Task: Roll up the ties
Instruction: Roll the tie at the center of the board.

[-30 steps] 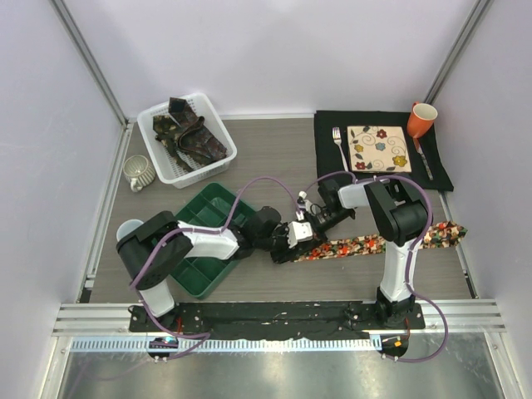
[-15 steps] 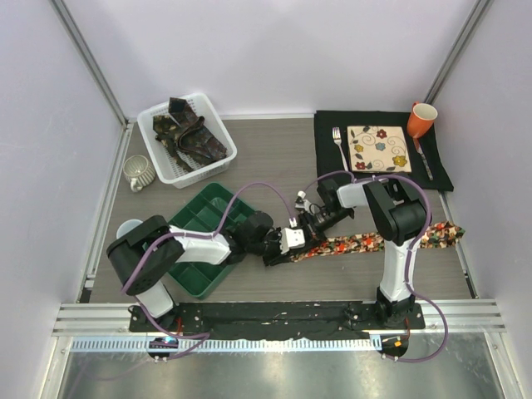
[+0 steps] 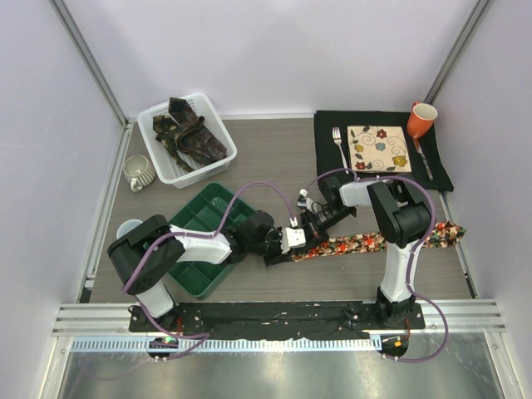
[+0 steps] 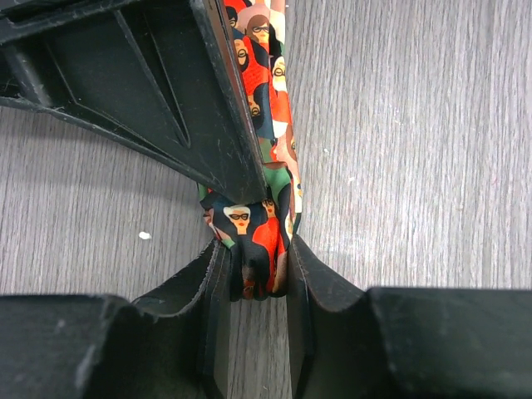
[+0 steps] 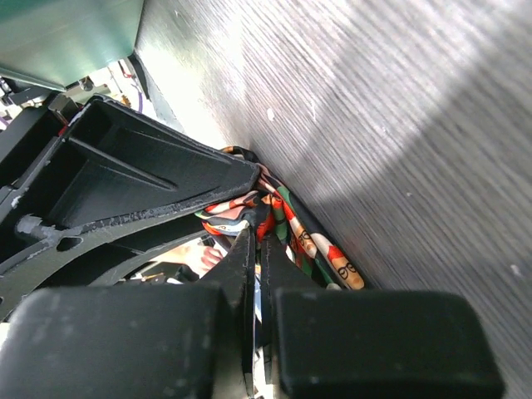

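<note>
Left wrist, right wrist, not top external: both jaws tight on face-print tie [image 4: 249,245]

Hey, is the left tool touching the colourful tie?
Touching. The left wrist view shows the left tool's fingers pressed against both sides of the colourful tie's end.

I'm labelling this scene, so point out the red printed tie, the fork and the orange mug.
red printed tie [image 3: 356,244], top view, flat middle stretch
fork [image 3: 341,150], top view, handle
orange mug [image 3: 418,124], top view, outer wall
</note>
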